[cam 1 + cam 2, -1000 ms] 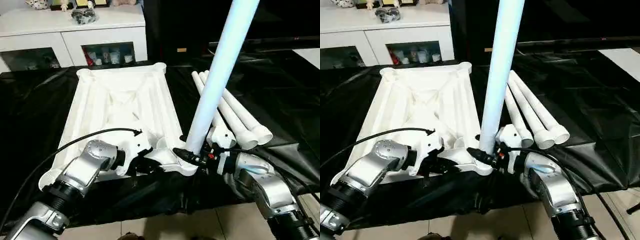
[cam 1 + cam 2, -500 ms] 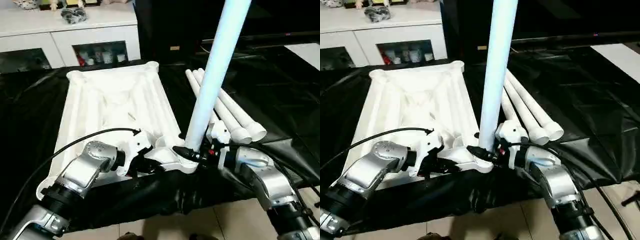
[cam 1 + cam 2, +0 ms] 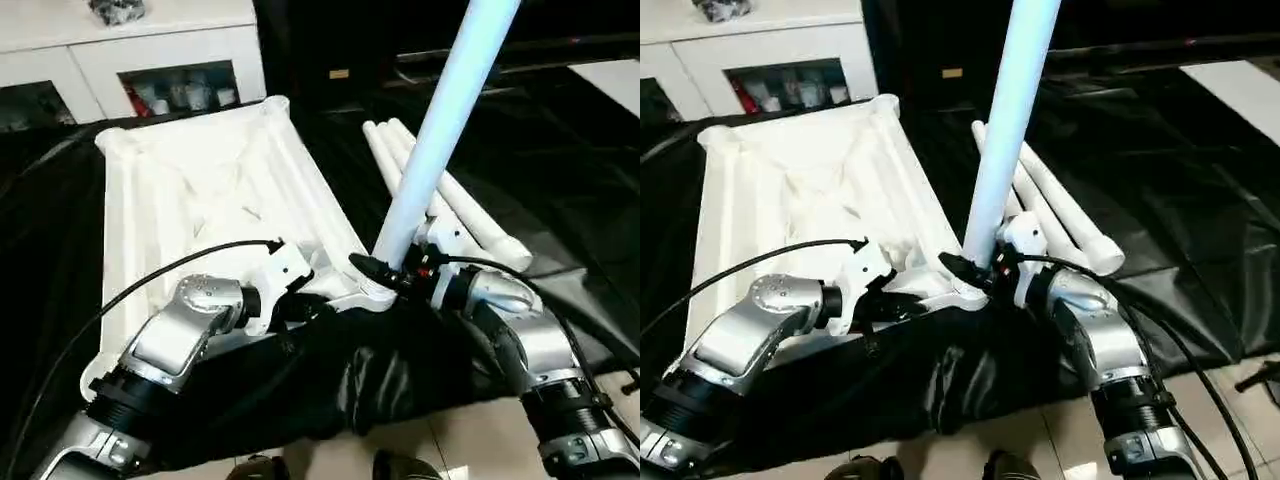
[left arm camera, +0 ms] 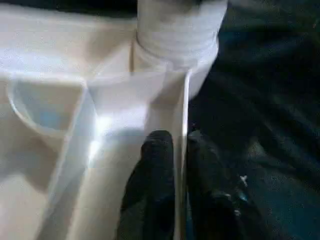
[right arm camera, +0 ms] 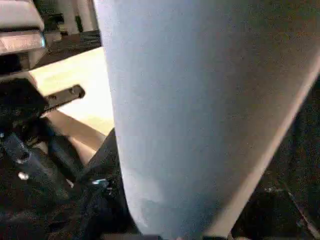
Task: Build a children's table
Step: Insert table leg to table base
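Left tool (image 4: 175,165) pinching tabletop (image 3: 190,190) rim, right tool (image 3: 385,275) gripping upright leg (image 3: 440,140)

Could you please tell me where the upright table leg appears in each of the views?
Left eye: upright leg right of centre, above the tabletop corner.
Right eye: centre.
Left wrist: its threaded base in the corner socket.
Right wrist: close up.
Shared landmark: that near corner socket.

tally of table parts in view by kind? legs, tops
Tabletop: 1
Leg standing in the near corner socket: 1
Legs lying on the black sheet: 3
Total: 5 parts
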Tool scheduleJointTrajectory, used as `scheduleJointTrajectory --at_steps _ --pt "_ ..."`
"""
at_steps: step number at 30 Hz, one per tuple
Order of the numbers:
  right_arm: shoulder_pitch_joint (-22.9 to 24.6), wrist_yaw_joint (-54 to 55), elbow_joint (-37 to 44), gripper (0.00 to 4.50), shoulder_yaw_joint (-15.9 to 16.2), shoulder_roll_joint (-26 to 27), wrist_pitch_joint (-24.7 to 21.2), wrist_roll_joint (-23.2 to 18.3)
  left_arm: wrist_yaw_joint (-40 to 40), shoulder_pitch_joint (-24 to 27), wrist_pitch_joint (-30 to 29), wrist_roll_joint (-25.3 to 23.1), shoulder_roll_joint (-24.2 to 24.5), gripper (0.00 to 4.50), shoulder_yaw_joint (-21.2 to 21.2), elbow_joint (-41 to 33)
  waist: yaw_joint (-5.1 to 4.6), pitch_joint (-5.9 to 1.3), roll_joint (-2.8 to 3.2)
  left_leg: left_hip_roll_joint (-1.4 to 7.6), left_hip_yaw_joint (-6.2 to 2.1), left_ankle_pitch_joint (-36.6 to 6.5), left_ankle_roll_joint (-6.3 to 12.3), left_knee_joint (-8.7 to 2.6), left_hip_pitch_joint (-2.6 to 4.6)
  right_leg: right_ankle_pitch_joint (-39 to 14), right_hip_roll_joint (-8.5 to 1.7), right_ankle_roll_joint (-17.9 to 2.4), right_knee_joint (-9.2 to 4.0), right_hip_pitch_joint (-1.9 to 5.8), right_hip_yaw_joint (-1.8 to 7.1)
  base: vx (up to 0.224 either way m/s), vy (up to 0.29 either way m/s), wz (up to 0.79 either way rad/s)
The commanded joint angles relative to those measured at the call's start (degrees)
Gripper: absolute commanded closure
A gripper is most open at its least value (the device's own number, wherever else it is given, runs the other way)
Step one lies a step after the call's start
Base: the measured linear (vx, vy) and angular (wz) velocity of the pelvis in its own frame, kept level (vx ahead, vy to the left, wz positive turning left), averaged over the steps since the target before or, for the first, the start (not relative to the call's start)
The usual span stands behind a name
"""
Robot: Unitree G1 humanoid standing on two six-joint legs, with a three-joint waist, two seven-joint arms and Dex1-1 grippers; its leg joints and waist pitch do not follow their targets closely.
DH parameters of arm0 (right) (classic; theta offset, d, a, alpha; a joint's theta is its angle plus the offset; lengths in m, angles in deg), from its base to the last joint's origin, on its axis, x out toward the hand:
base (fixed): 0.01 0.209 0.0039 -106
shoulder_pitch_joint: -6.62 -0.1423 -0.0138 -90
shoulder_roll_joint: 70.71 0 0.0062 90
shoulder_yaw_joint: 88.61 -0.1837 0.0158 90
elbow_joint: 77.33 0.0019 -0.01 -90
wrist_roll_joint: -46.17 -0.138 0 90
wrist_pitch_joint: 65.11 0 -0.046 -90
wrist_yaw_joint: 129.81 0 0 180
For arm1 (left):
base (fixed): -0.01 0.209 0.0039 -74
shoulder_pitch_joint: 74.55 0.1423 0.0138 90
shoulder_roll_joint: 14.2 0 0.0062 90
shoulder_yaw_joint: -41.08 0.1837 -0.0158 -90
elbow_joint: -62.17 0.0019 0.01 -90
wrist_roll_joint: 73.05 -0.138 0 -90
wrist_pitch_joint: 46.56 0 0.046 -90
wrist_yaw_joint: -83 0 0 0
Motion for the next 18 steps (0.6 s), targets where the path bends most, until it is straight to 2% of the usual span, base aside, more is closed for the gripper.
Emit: scheduleJointTrajectory --at_steps 1,2,5,6,10,14,15,18 --pt "1.0 -0.3 -2.5 2.52 1.2 0.1 -1.2 1.3 1.5 -1.1 0.6 0.2 -0.8 3.61 -0.9 0.0 0.10 -3.25 -0.41 4.97 -2.39 -17.1 3.05 -4.89 1.03 -19.3 -4.57 -11.4 -3.85 1.93 3.23 0.000 0.000 0.00" --pt "1.0 -0.3 -2.5 2.52 1.2 0.1 -1.2 1.3 1.7 -1.3 0.6 0.2 -0.9 3.61 -0.9 0.2 0.14 -3.31 -0.58 4.95 -2.41 -17.1 2.94 -4.86 0.98 -18.6 -4.63 -11.7 -3.70 2.10 3.25 0.000 0.000 0.00" --pt "1.1 -0.2 -2.5 2.52 1.1 0.3 -1.1 1.3 2.9 -2.6 -0.2 0.3 -1.8 3.52 -1.2 2.2 0.08 -3.50 -0.51 4.87 -2.36 -15.8 3.23 -4.73 0.90 -16.8 -4.67 -12.1 -3.53 2.27 3.24 0.000 0.000 0.00" --pt "1.1 -0.2 -2.3 2.52 1.0 0.3 -1.2 1.2 2.8 -2.8 -0.1 0.5 -2.0 3.52 -1.3 2.5 -0.03 -3.43 -0.60 4.75 -2.41 -15.6 3.42 -4.72 0.64 -17.1 -4.74 -12.1 -3.57 2.51 3.16 0.000 0.000 0.00" --pt "1.3 -0.3 -2.1 2.52 1.1 0.4 -1.2 1.2 0.8 -2.6 0.6 -0.4 -1.1 3.52 -0.4 2.7 0.01 -3.38 -0.53 4.75 -2.40 -15.9 3.40 -4.70 0.92 -20.3 -4.76 -11.4 -3.93 2.37 3.16 0.000 0.000 0.00" --pt "1.4 -0.5 -1.9 2.52 1.0 0.4 -1.3 1.2 -0.7 -2.1 0.7 -0.5 0.1 3.52 0.1 2.3 -0.06 -3.41 -0.61 4.90 -2.42 -16.5 2.78 -4.85 1.03 -20.0 -4.59 -11.5 -3.83 2.32 3.14 0.000 0.000 0.00" --pt "1.4 -0.6 -1.9 2.52 1.0 0.3 -1.3 1.2 -0.9 -2.0 0.5 -0.2 0.1 3.25 0.1 2.2 -0.02 -3.40 -0.62 4.90 -2.44 -16.5 2.74 -4.85 1.04 -19.9 -4.64 -11.6 -3.80 2.32 3.17 0.000 0.000 0.00" --pt "1.3 -0.7 -2.0 2.52 0.9 0.2 -1.2 1.3 -2.2 -1.5 -0.9 1.5 0.5 3.15 -0.4 0.7 -0.03 -3.38 -0.60 4.90 -2.41 -16.5 2.53 -4.85 0.98 -20.2 -4.72 -11.8 -3.73 2.36 3.21 0.000 0.000 0.00"
